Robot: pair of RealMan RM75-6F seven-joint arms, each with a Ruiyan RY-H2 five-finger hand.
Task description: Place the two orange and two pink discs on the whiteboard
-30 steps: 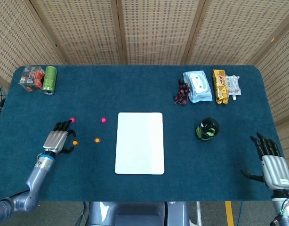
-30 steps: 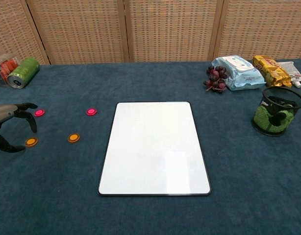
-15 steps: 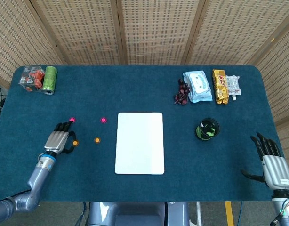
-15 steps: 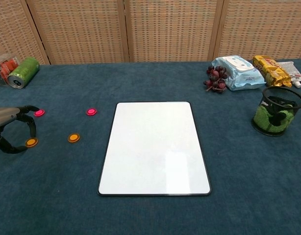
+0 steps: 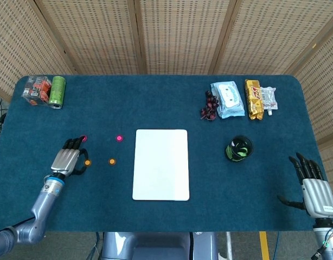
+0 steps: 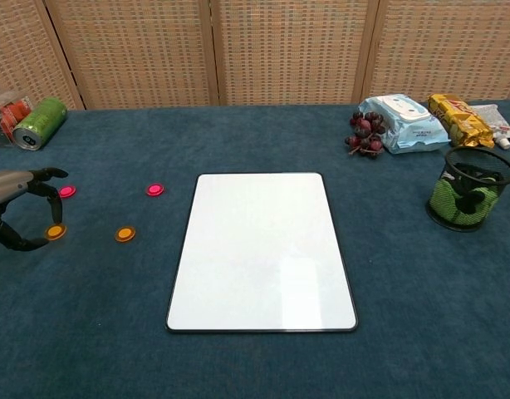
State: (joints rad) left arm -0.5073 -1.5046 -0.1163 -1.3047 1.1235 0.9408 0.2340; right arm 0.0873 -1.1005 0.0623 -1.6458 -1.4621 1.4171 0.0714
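Note:
The whiteboard [image 5: 161,164] [image 6: 262,249] lies flat in the middle of the blue table. At the left, my left hand [image 5: 68,157] [image 6: 14,208] pinches one orange disc [image 5: 87,162] [image 6: 55,231] between thumb and a finger, just above the cloth. The other orange disc [image 5: 112,161] [image 6: 125,234] lies to its right, closer to the board. One pink disc [image 5: 83,138] [image 6: 66,191] sits by my left fingertips, and the other pink disc [image 5: 119,138] [image 6: 155,189] lies near the board's far left corner. My right hand [image 5: 313,187] rests at the front right with fingers spread, holding nothing.
A green can [image 5: 57,91] [image 6: 39,123] and a clear box [image 5: 36,90] sit at the far left. Grapes [image 5: 209,105], a wipes pack [image 5: 228,99] and a yellow snack bag [image 5: 254,99] lie far right. A black mesh cup [image 5: 239,148] [image 6: 471,199] stands right of the board.
My left hand closed its thumb and finger on the nearer orange disc and raised it slightly off the cloth. The right hand and the other discs stayed put.

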